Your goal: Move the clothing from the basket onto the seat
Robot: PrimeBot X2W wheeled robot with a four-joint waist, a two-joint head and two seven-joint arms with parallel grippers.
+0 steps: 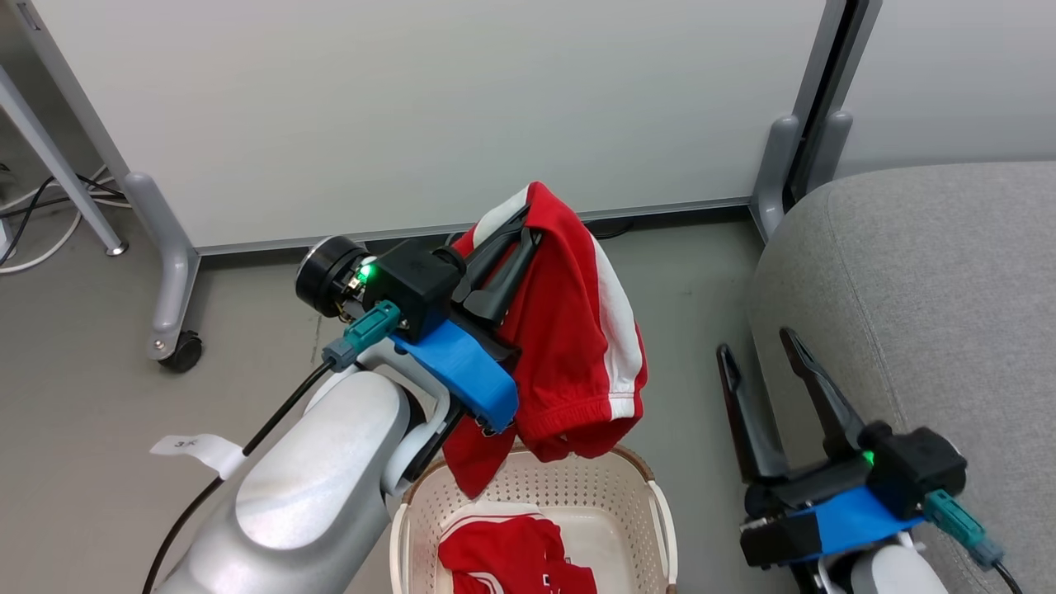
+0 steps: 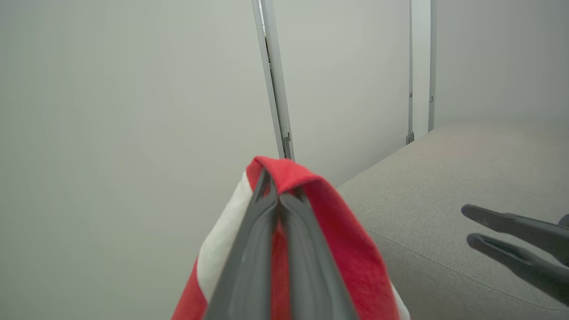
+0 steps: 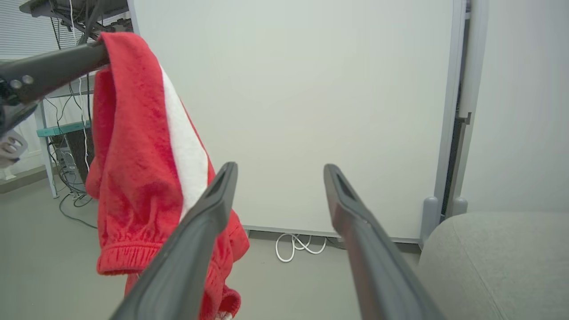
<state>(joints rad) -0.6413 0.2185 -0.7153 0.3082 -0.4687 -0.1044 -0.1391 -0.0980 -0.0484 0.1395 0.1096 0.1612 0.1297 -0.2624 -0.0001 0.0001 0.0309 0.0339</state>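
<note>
Red-and-white garment (image 1: 577, 330) hung from my left gripper (image 1: 530, 224) at the centre of the head view. The two dark fingers were pinched together on a fold at its top, and the rest draped down loose. Its lower hem dangled over the far rim of the basket (image 1: 656, 495); I could not tell whether cloth and rim touched. The basket sat on the grey floor (image 1: 99, 412) at 6 o'clock. I noted a second red garment (image 1: 511, 557) lying crumpled on the basket's bottom.

Right gripper (image 1: 756, 342) sat at 4 o'clock, jaws spread wide with nothing between them. Its fingers pointed toward 12, just beside the rounded edge of the light-grey seat (image 1: 932, 289). The seat lay on the 3 o'clock side, well apart from the held garment.

At 12 o'clock stood a pale partition panel (image 1: 429, 107), with a black caster (image 1: 186, 351) under its foot at 9 o'clock. In the right wrist view, a white cable (image 3: 295, 246) lay looped on the floor below the panel.
</note>
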